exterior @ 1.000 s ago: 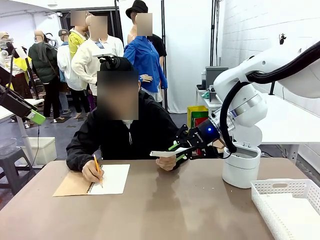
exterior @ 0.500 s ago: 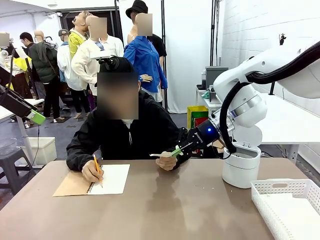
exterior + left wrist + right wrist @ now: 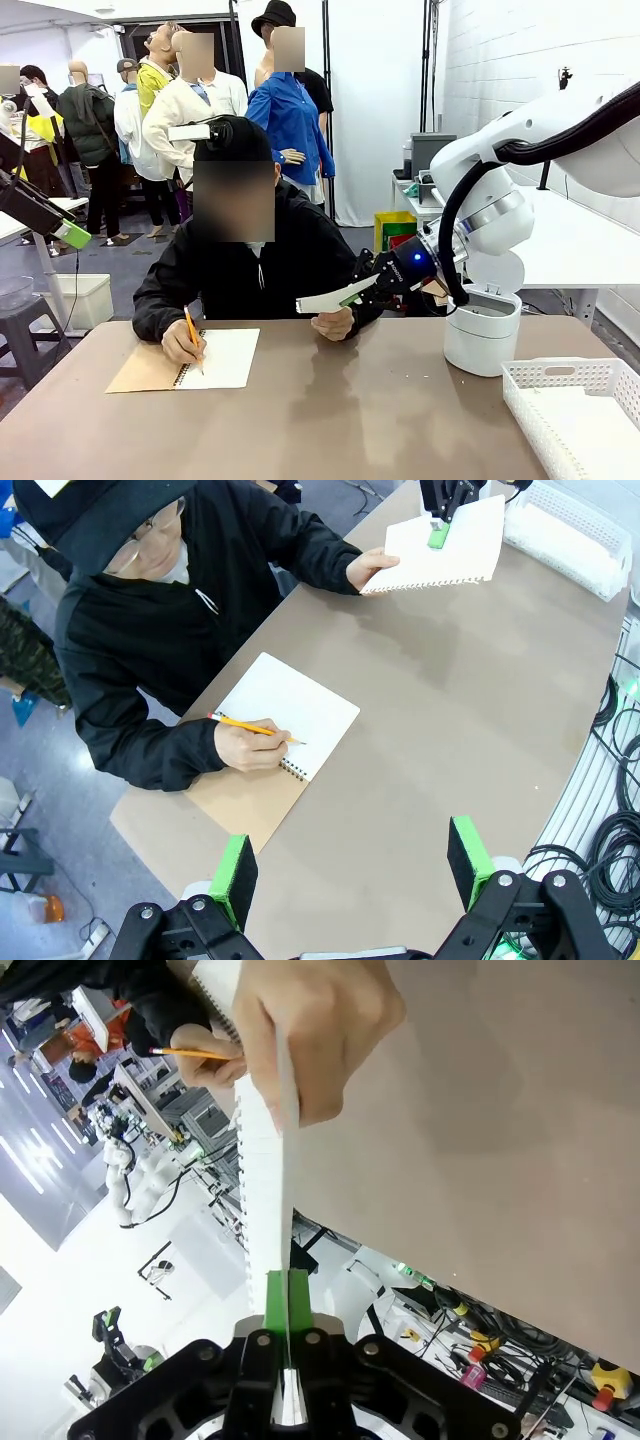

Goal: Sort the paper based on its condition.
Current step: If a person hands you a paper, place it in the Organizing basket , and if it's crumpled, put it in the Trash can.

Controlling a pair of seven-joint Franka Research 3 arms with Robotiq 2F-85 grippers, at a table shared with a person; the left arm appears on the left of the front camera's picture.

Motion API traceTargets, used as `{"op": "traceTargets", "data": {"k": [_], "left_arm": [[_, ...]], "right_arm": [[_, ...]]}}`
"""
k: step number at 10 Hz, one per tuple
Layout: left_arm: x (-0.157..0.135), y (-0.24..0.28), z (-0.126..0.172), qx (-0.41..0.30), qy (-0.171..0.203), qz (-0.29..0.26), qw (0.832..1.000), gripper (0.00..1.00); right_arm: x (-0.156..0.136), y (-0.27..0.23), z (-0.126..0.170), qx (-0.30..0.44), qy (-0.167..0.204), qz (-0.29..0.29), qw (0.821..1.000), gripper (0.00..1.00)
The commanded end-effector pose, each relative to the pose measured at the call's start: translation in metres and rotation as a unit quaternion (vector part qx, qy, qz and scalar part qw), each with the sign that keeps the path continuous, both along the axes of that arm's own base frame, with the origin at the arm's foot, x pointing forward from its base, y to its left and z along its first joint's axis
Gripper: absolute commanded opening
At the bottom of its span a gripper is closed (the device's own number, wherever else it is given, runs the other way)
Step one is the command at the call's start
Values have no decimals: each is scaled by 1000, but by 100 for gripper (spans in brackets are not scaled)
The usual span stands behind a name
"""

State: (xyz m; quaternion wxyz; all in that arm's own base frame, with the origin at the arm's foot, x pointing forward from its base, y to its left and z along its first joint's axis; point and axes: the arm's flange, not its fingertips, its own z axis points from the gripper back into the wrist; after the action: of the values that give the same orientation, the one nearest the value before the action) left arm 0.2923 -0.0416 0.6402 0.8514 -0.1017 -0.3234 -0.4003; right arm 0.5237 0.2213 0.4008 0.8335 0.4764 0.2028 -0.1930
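- We see the right end effector [image 3: 352, 292] shut tight on one edge of the paper [image 3: 328, 299], its green pads pinching the sheet with no gap between them.
- The paper hangs in the air above the far side of the desk [image 3: 350, 420], just in front of the person, whose hand [image 3: 336, 323] grips the opposite end.
- In the left wrist view we make out a ragged row of torn holes along one edge of the paper.
- The left end effector [image 3: 352, 865] hovers high over the desk, spread wide with nothing between its fingers.
- The person's writing hand [image 3: 185, 345] holds a pencil [image 3: 193, 335] over an open notebook [image 3: 215, 358] lying on the desk.
- A white basket [image 3: 575, 400] sits at the desk's near right corner, well apart from the paper.
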Motion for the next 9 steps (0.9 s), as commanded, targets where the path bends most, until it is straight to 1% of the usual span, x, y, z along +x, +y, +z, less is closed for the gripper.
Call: {"op": "traceTargets", "data": {"k": [1,2,3,4,5,7,9], "left_arm": [[0,1,0,-3,0,1,1000,100],[0,1,0,-3,0,1,1000,100],[0,1,0,-3,0,1,1000,100],[0,1,0,-3,0,1,1000,100],[0,1,0,-3,0,1,1000,100],[0,1,0,-3,0,1,1000,100],[0,1,0,-3,0,1,1000,100]], "right_arm": [[-7,0,5,28,-14,8,999,0],[-9,0,14,23,-29,14,999,0],[-14,2,24,18,-24,5,1000,0],[-17,3,34,19,-24,12,999,0],[-18,5,41,17,-22,7,1000,0],[-22,3,57,14,-32,10,999,0],[-24,6,63,12,-47,20,999,0]]}}
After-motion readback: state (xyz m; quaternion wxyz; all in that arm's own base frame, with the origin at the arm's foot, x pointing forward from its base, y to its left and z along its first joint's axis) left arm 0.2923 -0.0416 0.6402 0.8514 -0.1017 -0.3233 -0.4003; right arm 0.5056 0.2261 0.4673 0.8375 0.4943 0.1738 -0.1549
